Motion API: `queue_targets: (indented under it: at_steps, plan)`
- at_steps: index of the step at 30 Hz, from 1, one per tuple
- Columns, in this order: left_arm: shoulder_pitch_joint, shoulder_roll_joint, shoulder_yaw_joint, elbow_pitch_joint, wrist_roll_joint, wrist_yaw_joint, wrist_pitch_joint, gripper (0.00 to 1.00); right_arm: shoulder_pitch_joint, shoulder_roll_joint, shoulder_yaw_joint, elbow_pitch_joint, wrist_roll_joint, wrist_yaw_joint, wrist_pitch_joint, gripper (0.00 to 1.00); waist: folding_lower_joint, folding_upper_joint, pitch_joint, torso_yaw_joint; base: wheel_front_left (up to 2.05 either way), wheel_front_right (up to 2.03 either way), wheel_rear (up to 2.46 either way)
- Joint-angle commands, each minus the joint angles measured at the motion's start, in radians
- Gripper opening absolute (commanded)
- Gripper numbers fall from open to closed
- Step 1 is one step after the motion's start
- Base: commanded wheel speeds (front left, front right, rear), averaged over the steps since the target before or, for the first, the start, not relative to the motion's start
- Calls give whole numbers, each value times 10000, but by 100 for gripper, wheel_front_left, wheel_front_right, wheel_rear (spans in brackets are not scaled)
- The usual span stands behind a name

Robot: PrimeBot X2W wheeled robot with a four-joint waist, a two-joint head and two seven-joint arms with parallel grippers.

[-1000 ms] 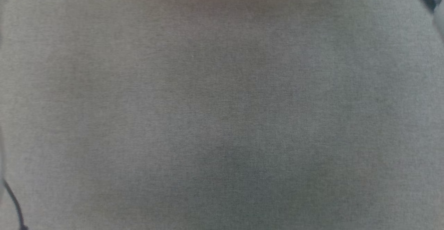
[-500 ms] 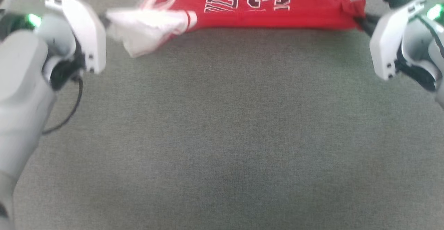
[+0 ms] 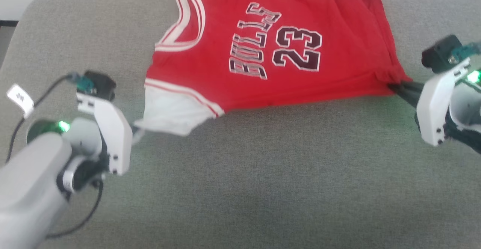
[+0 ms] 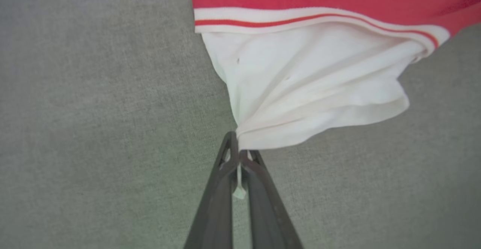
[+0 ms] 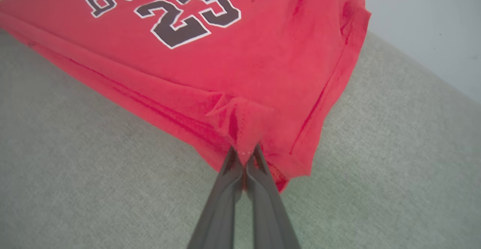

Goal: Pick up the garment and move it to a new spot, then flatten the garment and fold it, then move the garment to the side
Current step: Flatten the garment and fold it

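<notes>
The grey fabric surface (image 3: 263, 189) carried the garment (image 3: 338, 76) on its far half, drawn out between both arms, lettering up. It was judged light, soft and limp, best held by its edges: the left gripper (image 3: 136, 132) had jaws pinching the white sleeve (image 3: 169, 110) hem, the right gripper (image 3: 396, 88) a red hem corner. Legible writing: "BULLS" and "23"

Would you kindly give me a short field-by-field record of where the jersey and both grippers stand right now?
surface: grey fabric cushion
garment: red jersey, lettering facing up, stretched between the two grippers, some wrinkles
left gripper: shut, pinching the edge of the white sleeve
right gripper: shut, pinching red fabric near a bottom corner of the garment
</notes>
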Motion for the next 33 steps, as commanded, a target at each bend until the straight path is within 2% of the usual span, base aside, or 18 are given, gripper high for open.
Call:
queue_targets:
  at_steps: [1, 9, 18, 25, 28, 33]
  plan:
    - [238, 158, 30, -180, -131, 193, 83, 0, 189, -125, 11, -59, 37, -18, -76, 0, 0, 0, -8, -10, 0, 0, 0]
    - [2312, 1258, 251, -2798, -717, 1849, 187, 0, 1655, -783, -42, -1207, 587, -18, -257, 0, 0, 0, -110, -125, 0, 0, 0]
    - [4058, 2270, 412, -4385, -1412, 3027, 347, 0, 3408, -1500, -223, -2389, 1309, -18, 20, 0, 0, 0, -223, -319, 0, 0, 0]
    - [5034, 2957, 437, -5202, -1887, 3752, 649, 0, 4408, -1959, -460, -3200, 1515, -19, 232, 0, 0, 0, -303, -459, 0, 0, 0]
    - [5113, 3384, 677, -5658, -1867, 3984, 476, 0, 4728, -2060, -930, -3361, 1520, -19, -12, 0, 0, 0, -335, -557, 0, 0, 0]
    - [4670, 3791, 1017, -6136, -1500, 3997, 250, 0, 4879, -1889, -1559, -3207, 1388, -21, -264, 0, 0, 0, -333, -675, 0, 0, 0]
